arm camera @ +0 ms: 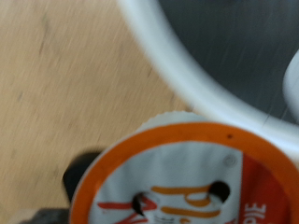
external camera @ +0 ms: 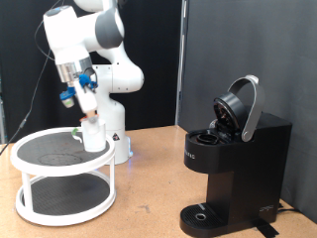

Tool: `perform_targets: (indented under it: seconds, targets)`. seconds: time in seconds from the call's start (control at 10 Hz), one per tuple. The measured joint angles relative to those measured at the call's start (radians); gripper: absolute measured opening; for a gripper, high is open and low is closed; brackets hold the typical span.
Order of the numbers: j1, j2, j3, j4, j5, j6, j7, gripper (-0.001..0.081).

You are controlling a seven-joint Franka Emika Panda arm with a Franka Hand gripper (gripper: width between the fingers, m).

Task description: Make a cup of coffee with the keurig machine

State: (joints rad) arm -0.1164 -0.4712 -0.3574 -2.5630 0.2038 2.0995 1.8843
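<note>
The keurig machine (external camera: 236,164) stands at the exterior view's right with its lid raised and the pod chamber showing. The white cup (external camera: 95,136) stands on the top tier of a white round rack (external camera: 40,159), near its right edge. My gripper (external camera: 89,113) hangs just above the cup at that edge. In the wrist view a pod with an orange-ringed white lid (arm camera: 187,173) fills the near field. The lid has two small holes. A dark finger (arm camera: 79,182) presses on the pod's side, so the gripper is shut on it. The white curve at the frame edge (arm camera: 292,84) looks like the cup.
The rack has two tiers with dark mesh tops; its white rim (arm camera: 201,79) crosses the wrist view. Bare wooden table (external camera: 149,188) lies between rack and machine. A black curtain hangs behind the machine. The robot's white base stands right behind the rack.
</note>
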Motion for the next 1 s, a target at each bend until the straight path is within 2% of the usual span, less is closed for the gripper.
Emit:
perform_targets:
  seconds: [0.2, 0.4, 0.6, 0.7, 1.0]
  targets:
    - [0.057, -0.002, 0.008, 0.026, 0.131, -0.012, -0.008, 0.0368]
    - [0.064, -0.002, 0.015, 0.03, 0.148, -0.01, 0.002, 0.0368]
    - [0.084, 0.001, 0.003, 0.038, 0.252, -0.019, -0.032, 0.0368]
    - [0.108, 0.008, 0.0, 0.057, 0.325, -0.024, -0.044, 0.0368]
    - [0.174, 0.067, -0.007, 0.151, 0.492, -0.133, -0.064, 0.0368]
